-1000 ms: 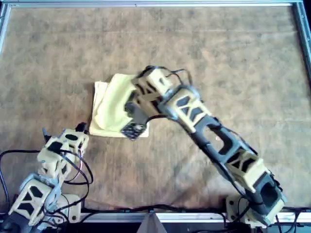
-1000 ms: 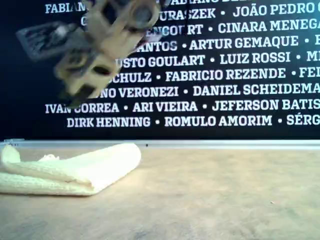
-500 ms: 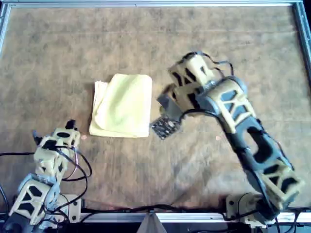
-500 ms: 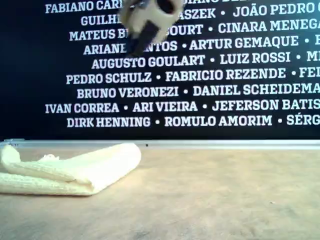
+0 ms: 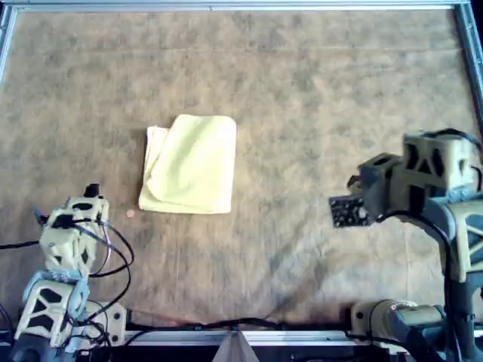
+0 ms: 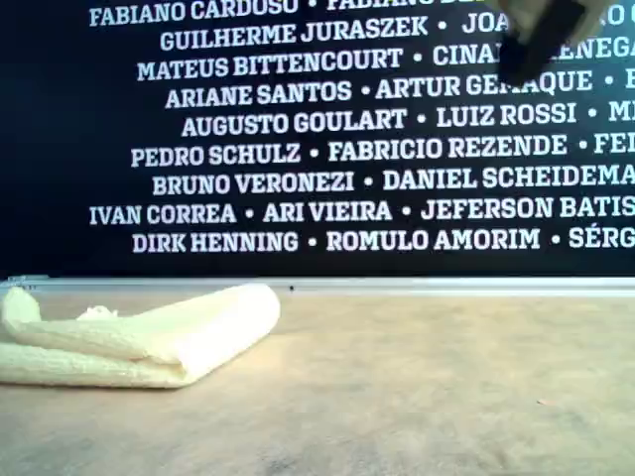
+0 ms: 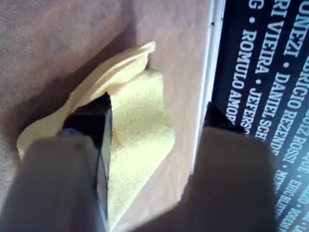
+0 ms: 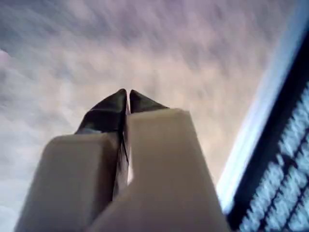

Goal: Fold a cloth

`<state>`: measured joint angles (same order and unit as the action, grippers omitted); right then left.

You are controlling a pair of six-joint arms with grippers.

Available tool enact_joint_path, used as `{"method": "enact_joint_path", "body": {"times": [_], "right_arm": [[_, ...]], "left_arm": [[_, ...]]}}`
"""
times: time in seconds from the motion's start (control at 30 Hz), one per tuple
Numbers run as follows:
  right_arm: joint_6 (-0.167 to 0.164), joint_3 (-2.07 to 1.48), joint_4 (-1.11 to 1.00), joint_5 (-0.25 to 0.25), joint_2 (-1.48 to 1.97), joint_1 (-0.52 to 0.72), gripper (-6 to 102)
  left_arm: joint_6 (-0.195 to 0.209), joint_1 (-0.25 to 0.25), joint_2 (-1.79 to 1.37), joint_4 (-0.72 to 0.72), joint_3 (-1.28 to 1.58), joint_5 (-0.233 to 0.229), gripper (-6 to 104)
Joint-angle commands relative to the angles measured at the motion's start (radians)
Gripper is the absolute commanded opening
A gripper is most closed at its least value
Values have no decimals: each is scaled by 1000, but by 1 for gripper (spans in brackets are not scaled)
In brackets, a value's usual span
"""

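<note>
A: Cloth location?

B: The cloth (image 5: 192,162) is noted flat on the table (image 5: 317,90), left of centre in the overhead view and at the exterior view's left. It is already doubled into a layered rectangle. A rounded fold is seen on the side toward the exterior view's right, and loose, slightly uneven edges on the overhead view's left.

A: Grippers?

B: My first gripper (image 7: 157,108) is seen with jaws spread wide and nothing between them. The cloth lies beyond them, not touched. My second gripper (image 8: 128,94) is seen with jaws pressed together, empty, over bare table. Its wrist view is blurred.

A: Step in hand?

B: The fold is judged made, with both arms clear of the fabric. If a further fold is wanted, it is best done from the loose-edge side. All layers at one corner should be pinched together, not the top sheet alone, so the stack is not peeled apart.

A: Cautions?

B: The fabric is thin and limp, so it should be lifted only a little. The edge should be carried straight across to meet the rounded fold and released once aligned. Dragging is to be avoided, since the lower layers could be skewed. The closed gripper should be kept well apart.
</note>
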<state>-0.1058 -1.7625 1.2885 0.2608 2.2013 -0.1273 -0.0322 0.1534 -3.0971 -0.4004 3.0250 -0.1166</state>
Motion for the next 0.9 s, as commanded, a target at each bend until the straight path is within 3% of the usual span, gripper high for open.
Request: {"method": "enact_joint_path", "body": {"times": [0.0,0.37,0.87], "right_arm": [[11,-69,-296,8,78,77,0],[2,-630,-925,-8,150,229,0],[0,-1232,-1032,-8,868,235,-1]], "left_arm": [[-6,-69,-21,5,-23,48,53],[-5,-97,-23,5,-23,49,0],[9,-120,-23,3,-18,49,-1]]}}
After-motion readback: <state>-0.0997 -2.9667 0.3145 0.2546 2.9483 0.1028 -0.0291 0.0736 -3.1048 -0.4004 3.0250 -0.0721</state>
